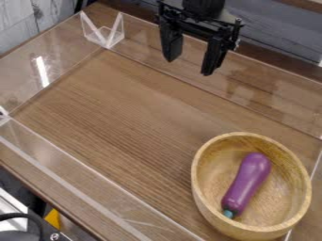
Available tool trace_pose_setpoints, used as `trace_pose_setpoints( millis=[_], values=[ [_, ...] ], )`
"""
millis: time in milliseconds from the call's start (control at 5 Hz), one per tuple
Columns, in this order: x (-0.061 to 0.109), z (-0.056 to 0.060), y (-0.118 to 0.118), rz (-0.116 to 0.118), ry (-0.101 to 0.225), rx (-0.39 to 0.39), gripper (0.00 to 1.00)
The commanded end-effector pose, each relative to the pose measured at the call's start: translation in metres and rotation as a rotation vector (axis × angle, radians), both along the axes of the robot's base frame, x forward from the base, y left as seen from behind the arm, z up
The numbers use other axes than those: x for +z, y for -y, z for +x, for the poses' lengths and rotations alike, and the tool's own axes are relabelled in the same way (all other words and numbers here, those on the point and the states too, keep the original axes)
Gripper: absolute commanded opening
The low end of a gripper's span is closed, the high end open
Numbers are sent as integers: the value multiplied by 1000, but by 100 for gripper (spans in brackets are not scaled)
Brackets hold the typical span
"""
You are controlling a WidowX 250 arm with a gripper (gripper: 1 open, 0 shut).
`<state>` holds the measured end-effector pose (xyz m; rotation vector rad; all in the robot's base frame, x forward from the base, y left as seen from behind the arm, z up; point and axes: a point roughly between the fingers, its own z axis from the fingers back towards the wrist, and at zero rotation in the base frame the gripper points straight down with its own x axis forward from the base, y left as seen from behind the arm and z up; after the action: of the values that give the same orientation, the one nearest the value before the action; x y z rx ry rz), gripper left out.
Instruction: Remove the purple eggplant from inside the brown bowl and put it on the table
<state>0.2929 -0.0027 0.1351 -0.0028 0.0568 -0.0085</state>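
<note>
Here the eggplant (pixel 246 184) lies inside the bowl (pixel 208 160), which sits on the table (pixel 120 113) toward the lower right corner of the view. The eggplant is purple and glossy, stretched along the bowl's floor at a slant, with its teal-green stem end pointing down toward the near rim and its rounded end toward the far rim. It takes up the middle of the bowl and does not reach over the edge. The bowl is pale tan wood with a thick rim.

The gripper (pixel 190 56) hangs at the top of the view, above the far part of the table and well apart from the bowl. Its dark fingers (pixel 212 58) point downward and stand spread, with nothing between them. Low clear walls (pixel 75 179) edge the tabletop, and a small clear bracket (pixel 102 31) stands at the far left corner.
</note>
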Motion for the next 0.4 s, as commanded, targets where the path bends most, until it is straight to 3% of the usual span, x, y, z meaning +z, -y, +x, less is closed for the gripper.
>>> trace_pose_setpoints(
  millis=[0,200],
  values=[
    [-5,-3,1,-3,-16,3,100],
    [-11,-15,21,-13,-33,-21,100]
  ],
)
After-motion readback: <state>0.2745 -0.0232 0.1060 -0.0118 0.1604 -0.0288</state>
